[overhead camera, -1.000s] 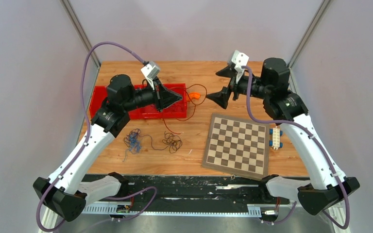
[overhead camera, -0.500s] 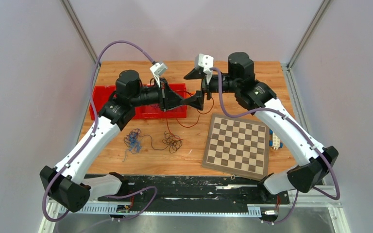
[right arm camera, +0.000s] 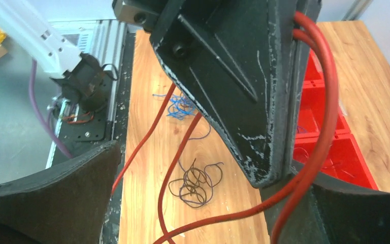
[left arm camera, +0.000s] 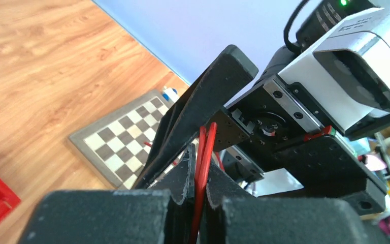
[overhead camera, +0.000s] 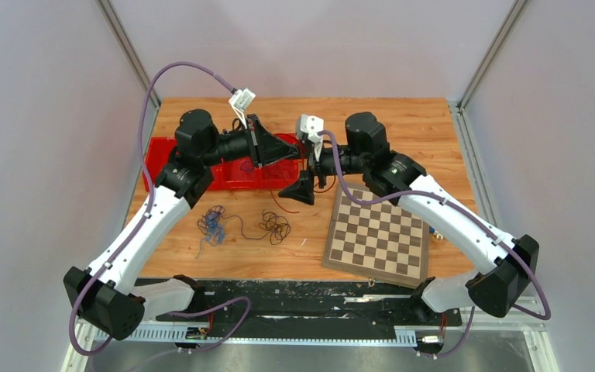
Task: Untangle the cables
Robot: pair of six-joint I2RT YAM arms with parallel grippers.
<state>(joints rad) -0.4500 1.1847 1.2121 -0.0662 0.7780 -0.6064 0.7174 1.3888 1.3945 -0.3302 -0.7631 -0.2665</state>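
Observation:
My left gripper [overhead camera: 285, 149] hovers over the red bin [overhead camera: 169, 155] and is shut on a doubled strand of the red cable [left arm camera: 201, 163]. The red cable [overhead camera: 280, 204] hangs from it down to the table. My right gripper [overhead camera: 304, 170] is open and right at the left gripper's tip. In the right wrist view its gripper [right arm camera: 198, 203] stands with jaws wide apart, the left gripper's fingers [right arm camera: 244, 91] and the red cable [right arm camera: 319, 122] between them. A dark brown-black coil [overhead camera: 275, 227] [right arm camera: 195, 183] and a blue tangle [overhead camera: 214, 223] [right arm camera: 180, 107] lie on the wood.
A chessboard [overhead camera: 377, 232] lies at the right front, under the right forearm. A small blue-and-white item [left arm camera: 169, 93] sits beyond it. The red bin has compartments with thin wires inside [right arm camera: 330, 152]. Purple hoses run along both arms.
My right arm has swung left and down until its open jaws reach the left gripper's tip. My left gripper has drawn back slightly, still gripping the red cable.

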